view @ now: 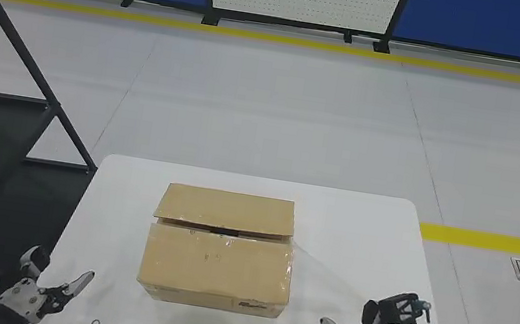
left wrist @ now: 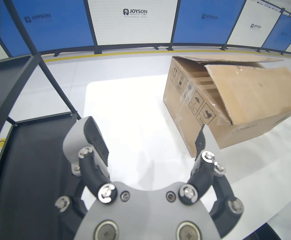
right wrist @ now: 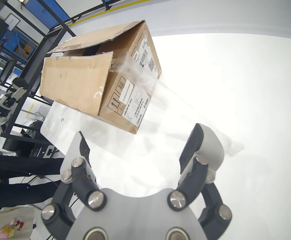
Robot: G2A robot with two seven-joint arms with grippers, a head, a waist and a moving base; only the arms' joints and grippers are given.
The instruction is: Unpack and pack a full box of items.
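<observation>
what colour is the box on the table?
Plain brown cardboard. The box shows best in the top view.

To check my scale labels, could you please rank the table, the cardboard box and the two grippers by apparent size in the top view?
1. White table.
2. Cardboard box.
3. Left gripper and right gripper: both open and about alike in size, so I would not rank one above the other.

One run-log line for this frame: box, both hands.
cardboard box on table, flaps ajar | left hand open, empty, apart from box | right hand open, empty, apart from box | unpacking not yet begun
</observation>
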